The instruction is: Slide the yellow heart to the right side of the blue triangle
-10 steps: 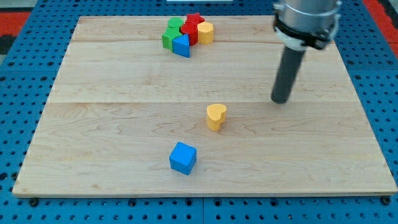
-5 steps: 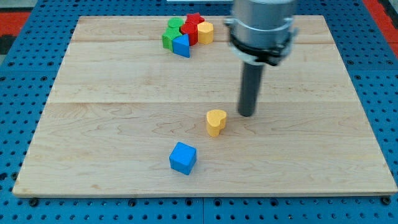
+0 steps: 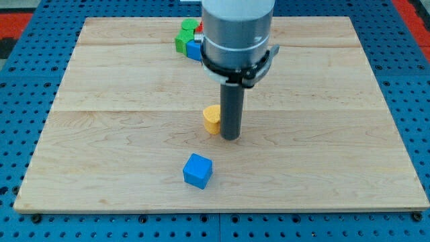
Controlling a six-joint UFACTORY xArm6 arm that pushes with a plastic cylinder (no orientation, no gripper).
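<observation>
While my tip (image 3: 230,138) rests on the board (image 3: 101,134) near its middle, the yellow heart (image 3: 211,119) sits right against the rod's side, at about ten o'clock from the tip. Rod and heart look to be touching, and part of the heart is hidden behind the rod, so only its half toward the view's left shows. I have no fingers to spread or press: the arm ends in one plain dark rod, upright, under a broad grey collar (image 3: 236,33).

That collar covers much of the block cluster at the board's far edge, at twelve o'clock from the heart. From the cluster I can see a green block (image 3: 184,37) at eleven o'clock, most of the blue triangle (image 3: 193,50) just beside it on the view's right, touching the green, and a trace of a red block (image 3: 200,27) above them. A second green block, a round one, shows behind the first; whatever else stands in the cluster is hidden by the arm.

Yellow heart and blue triangle are well apart, with bare wood between them; the heart lies at about five o'clock from the triangle.

A blue cube (image 3: 197,170) stands alone at about seven o'clock from my tip, near but apart from both tip and heart, toward the view's bottom. Around the board lies a blue pegboard (image 3: 403,101) with rows of holes.
</observation>
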